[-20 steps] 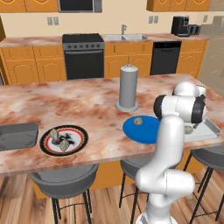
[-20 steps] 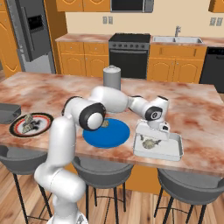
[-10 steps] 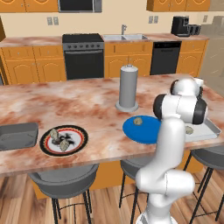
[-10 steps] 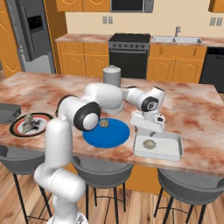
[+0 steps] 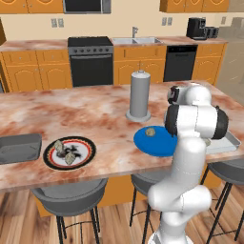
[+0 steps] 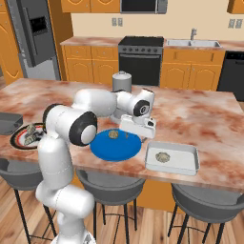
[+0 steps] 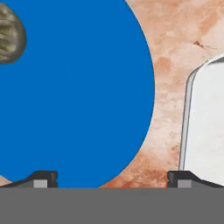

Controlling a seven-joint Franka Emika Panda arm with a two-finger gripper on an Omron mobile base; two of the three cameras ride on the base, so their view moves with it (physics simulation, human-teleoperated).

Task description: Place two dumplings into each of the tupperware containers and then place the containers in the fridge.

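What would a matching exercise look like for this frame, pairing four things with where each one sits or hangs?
Things:
1. pale container
2. dark grey container
3. blue plate
4. gripper

Places or states:
A. at the far left end of the island counter, nothing visible in it
B. open, hanging over the blue plate's right edge
C. right of the blue plate, one dumpling inside
D. between the two containers, one dumpling on it

Pairs: 1-C, 2-A, 3-D, 4-B
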